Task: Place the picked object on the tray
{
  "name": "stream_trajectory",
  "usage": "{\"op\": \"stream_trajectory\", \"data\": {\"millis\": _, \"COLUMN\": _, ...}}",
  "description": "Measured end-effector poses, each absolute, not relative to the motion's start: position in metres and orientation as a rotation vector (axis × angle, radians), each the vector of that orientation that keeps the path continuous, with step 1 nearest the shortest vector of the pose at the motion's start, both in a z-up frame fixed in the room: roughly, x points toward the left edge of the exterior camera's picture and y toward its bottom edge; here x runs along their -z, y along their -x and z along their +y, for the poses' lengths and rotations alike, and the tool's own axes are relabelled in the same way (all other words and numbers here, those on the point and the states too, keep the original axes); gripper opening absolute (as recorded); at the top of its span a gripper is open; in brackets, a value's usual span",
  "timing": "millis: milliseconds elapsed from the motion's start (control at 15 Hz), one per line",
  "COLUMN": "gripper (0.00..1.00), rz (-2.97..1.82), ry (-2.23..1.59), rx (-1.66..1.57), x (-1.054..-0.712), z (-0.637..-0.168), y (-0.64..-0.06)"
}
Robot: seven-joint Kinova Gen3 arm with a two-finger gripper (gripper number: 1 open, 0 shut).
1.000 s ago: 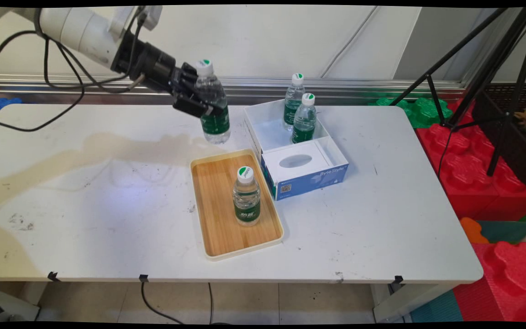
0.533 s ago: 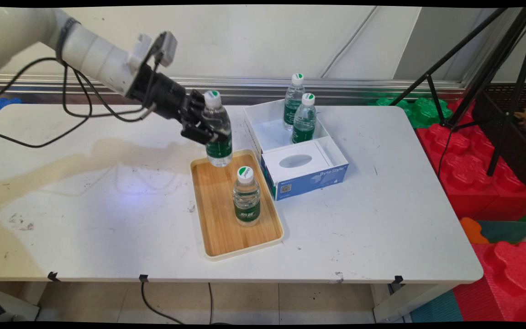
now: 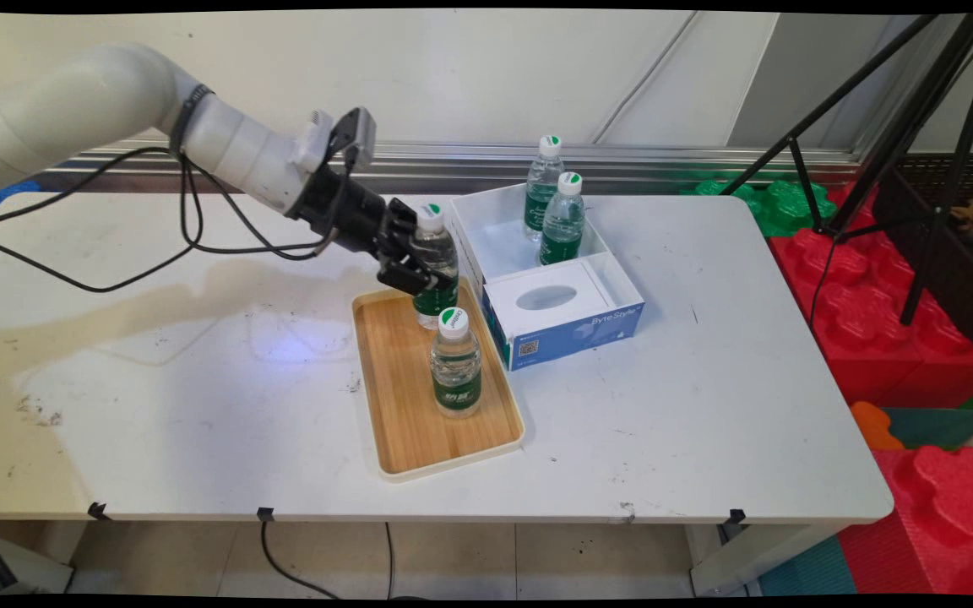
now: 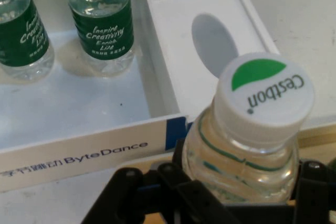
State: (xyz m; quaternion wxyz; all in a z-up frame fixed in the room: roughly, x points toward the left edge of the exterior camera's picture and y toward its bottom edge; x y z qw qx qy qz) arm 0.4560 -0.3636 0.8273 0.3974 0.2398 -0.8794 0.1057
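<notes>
One white bench [image 3: 706, 405] carries everything here, spreading beneath and all around the claw [image 3: 419, 268]. Just right of the claw sits one white-and-blue box [image 3: 575, 325] with two compartments: the farther, open one holds two upright water bottles [image 3: 544, 196] [image 3: 562, 221] standing close together, and the nearer one has a white top with an oval slot [image 3: 546, 297]. Directly below the claw lies one wooden tray [image 3: 402, 405] with a pale rim, its far end under the claw and its length running toward the bench's near edge. That makes four water bottles in all, each clear with a green label and a white cap marked green. The third stands upright on the tray [image 3: 456, 363], just nearer than the claw. The fourth is the held bottle [image 3: 436, 266], upright over the tray's far end; whether its base touches the wood cannot be told. The claw is clenched around this bottle's body, and in the hand view the bottle's cap [image 4: 266, 94] rises between the black fingers [image 4: 313, 192].
</notes>
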Motion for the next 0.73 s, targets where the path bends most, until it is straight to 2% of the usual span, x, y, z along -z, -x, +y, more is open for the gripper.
{"op": "stream_trajectory", "data": {"millis": 533, "gripper": 0.0, "rz": -2.241, "ry": -0.601, "rx": -0.275, "x": -0.805, "z": -0.375, "y": -0.446}}
{"op": "stream_trajectory", "data": {"millis": 600, "gripper": 1.0, "rz": -2.241, "ry": -0.601, "rx": -0.277, "x": -0.803, "z": -0.376, "y": -0.446}}
{"op": "stream_trajectory", "data": {"millis": 733, "gripper": 1.0, "rz": -2.234, "ry": -0.604, "rx": -0.28, "x": -0.802, "z": -0.377, "y": -0.448}}
